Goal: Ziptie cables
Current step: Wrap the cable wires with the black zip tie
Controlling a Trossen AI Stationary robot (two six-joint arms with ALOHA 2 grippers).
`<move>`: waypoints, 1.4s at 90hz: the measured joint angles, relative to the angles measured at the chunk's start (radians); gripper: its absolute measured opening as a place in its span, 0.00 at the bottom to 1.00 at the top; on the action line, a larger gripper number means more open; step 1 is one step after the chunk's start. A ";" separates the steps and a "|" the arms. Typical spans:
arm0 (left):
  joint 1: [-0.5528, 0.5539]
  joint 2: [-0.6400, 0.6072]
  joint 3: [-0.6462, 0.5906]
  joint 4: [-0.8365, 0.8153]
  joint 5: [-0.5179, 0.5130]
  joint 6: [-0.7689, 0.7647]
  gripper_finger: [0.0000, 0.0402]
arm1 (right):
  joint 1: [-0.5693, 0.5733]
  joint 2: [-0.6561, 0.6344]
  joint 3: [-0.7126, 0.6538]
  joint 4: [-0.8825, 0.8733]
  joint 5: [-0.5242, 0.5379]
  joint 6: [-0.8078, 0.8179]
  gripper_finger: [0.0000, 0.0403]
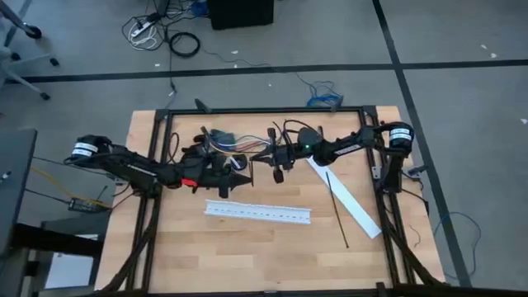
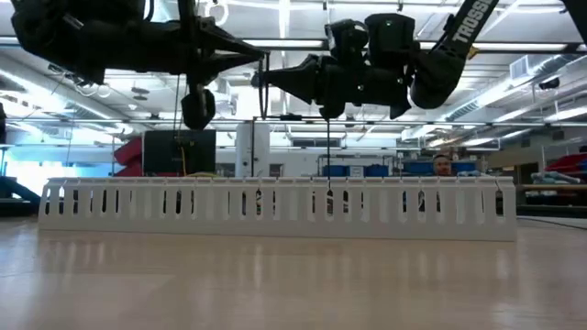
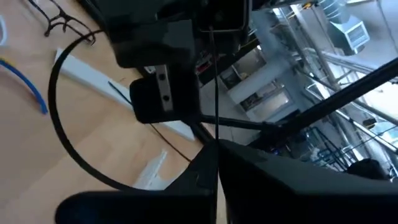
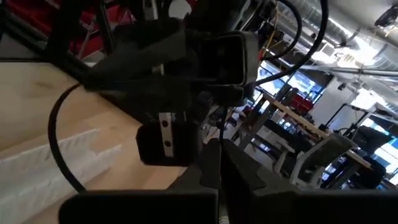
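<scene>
Your ziptie (image 1: 337, 209) hangs down toward the table from the tips of both grippers; the cables (image 1: 227, 142) sit bunched at the far middle, strands fanning sideways; your left gripper (image 1: 242, 176) and right gripper (image 1: 257, 156) reach level toward each other above the table, tips nearly meeting; each looks clenched, grasping the ziptie.
</scene>
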 joint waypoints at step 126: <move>0.020 0.001 0.001 -0.024 0.037 0.034 0.00 | 0.000 0.000 0.000 -0.014 0.052 -0.017 0.00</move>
